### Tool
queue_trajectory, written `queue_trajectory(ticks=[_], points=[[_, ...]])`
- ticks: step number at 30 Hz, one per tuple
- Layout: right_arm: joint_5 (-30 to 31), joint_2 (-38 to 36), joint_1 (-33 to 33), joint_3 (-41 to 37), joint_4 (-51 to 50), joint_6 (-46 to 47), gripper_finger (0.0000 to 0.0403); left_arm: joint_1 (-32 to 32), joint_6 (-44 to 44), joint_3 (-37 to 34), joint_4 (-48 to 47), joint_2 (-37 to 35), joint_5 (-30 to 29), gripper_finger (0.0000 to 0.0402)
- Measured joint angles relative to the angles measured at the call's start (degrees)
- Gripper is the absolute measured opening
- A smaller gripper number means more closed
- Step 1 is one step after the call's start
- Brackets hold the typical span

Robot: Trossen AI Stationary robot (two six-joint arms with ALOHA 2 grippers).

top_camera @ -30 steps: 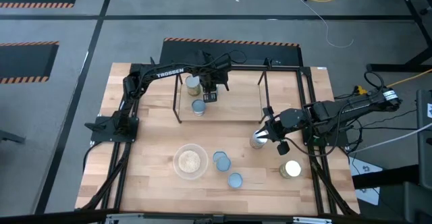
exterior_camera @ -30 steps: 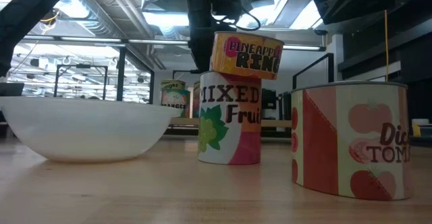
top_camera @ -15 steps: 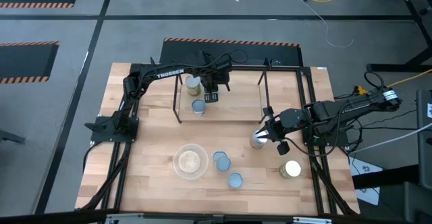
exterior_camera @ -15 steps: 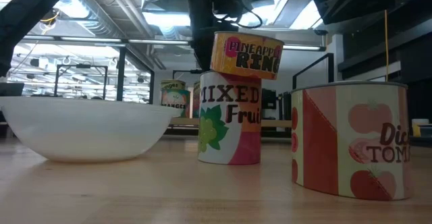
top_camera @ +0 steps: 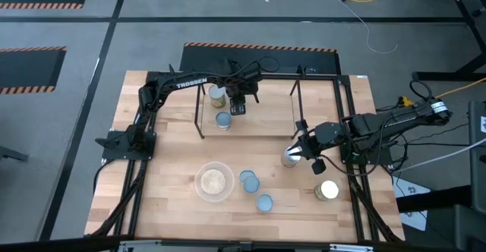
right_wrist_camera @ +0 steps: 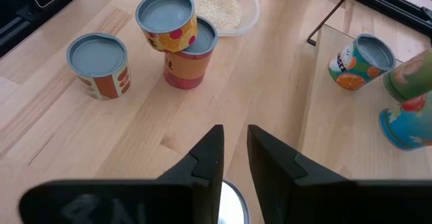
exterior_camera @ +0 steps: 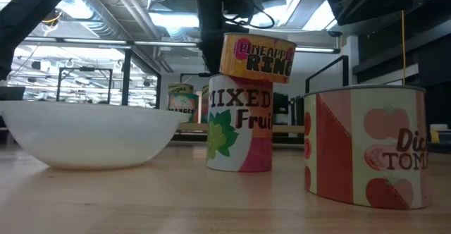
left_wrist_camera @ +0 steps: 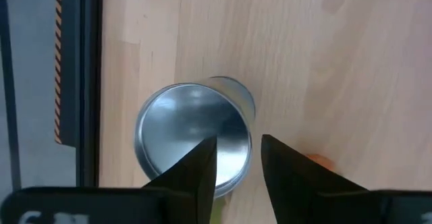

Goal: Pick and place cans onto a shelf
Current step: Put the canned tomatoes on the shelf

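Left gripper over the shelf at 12 o'clock, fingers slightly parted above a silver-topped can (not gripping). Right gripper at 3 o'clock, narrow gap, above another can; grip unclear.

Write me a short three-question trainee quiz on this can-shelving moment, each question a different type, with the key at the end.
1. True or false: the bowl stands on the shelf.
2. In the low view, what sits on top of the mixed fruit can? A: a spoon. B: a pineapple can, tilted. C: nothing.
3. Fill in: the ___ pincer is over the shelf.

Key
1. False; the bowl is on the table, in front of the shelf.
2. B.
3. Left; the left pincer is beside two cans there.
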Motion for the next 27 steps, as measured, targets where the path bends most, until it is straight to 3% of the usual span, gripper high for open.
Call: queue_trajectory(ticks=[13,24,27], points=[[0.0,-0.02,0.0,0.0,-0.07,-0.02,0.0071,-1.16,-0.1,0.0,2.38,2.42,-3.79,0.0105],[0.0,0.0,0.0,0.0,0.0,-0.02,0.0071,-1.11,-7.56,0.02,3.36,2.42,-3.88,0.0012],[-0.02,-0.02,0.0,0.0,-0.03,-0.02,0.0071,-1.14,-8.77,0.02,3.87,2.43,-3.82,0.0006]])
